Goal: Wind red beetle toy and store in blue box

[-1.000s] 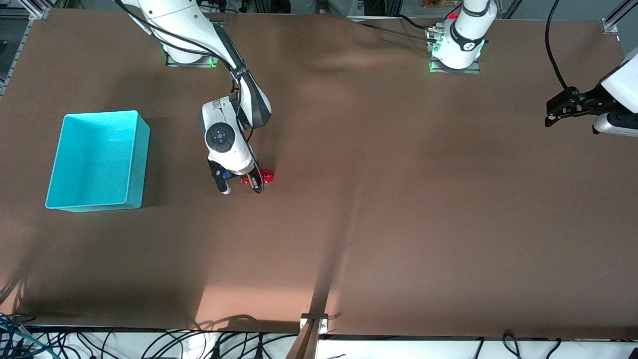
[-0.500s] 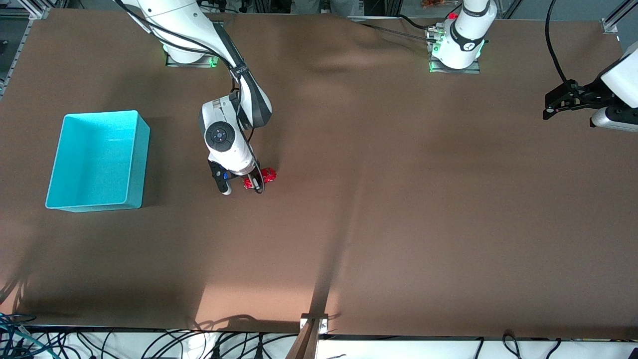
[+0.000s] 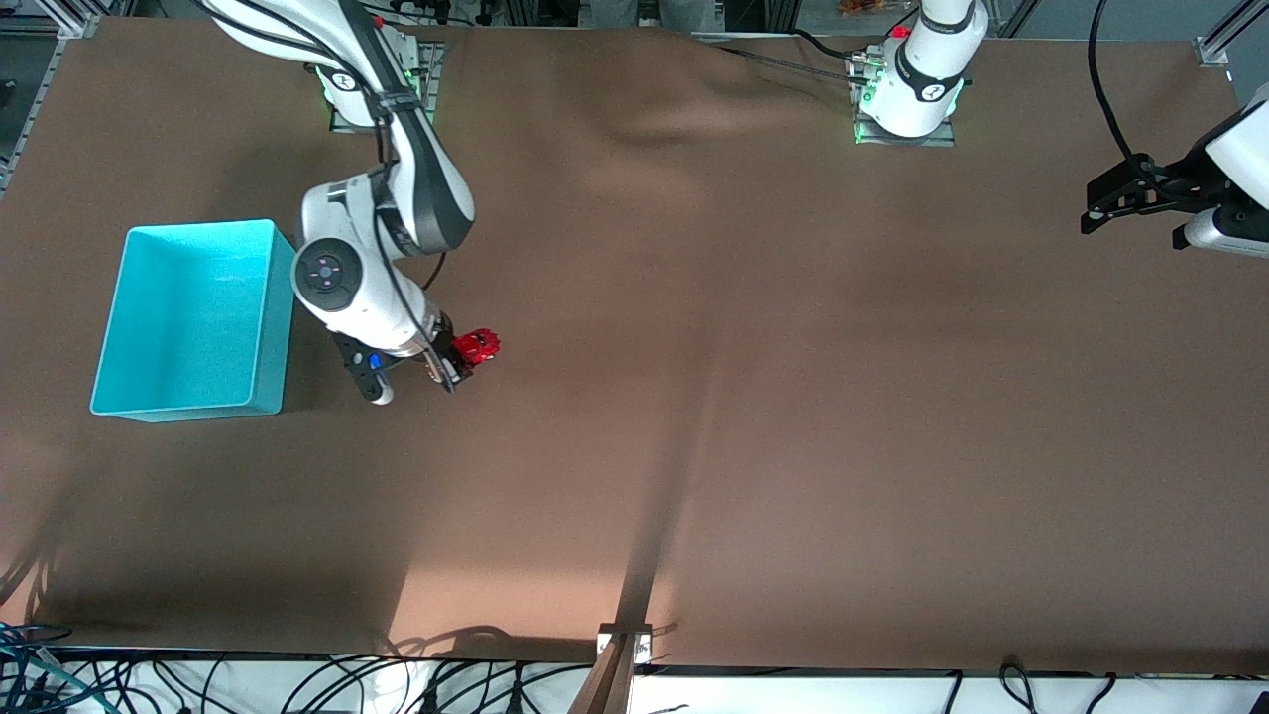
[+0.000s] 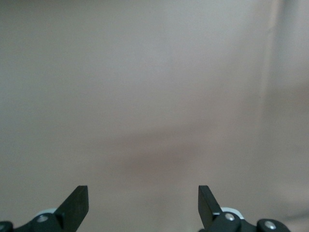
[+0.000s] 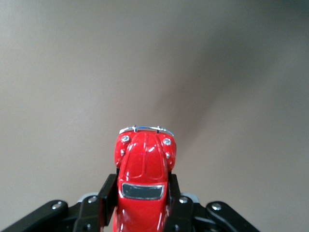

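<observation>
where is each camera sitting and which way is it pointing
Front view: high across the table, facing both arms; blue box, right gripper gripping the red toy car, left gripper waiting open.
Left wrist view: looks past its open fingers at bare table.
Right wrist view: fingers clamp the car.
Shared: car, front and right wrist.

Bare table (image 3: 793,397) btwn right hand (image 3: 458,365) & blue box (image 3: 198,317); box open-topped.

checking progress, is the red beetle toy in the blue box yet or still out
Out. The right hand is shut on the red beetle toy, over bare table beside the blue box; no toy shows inside it.
</observation>
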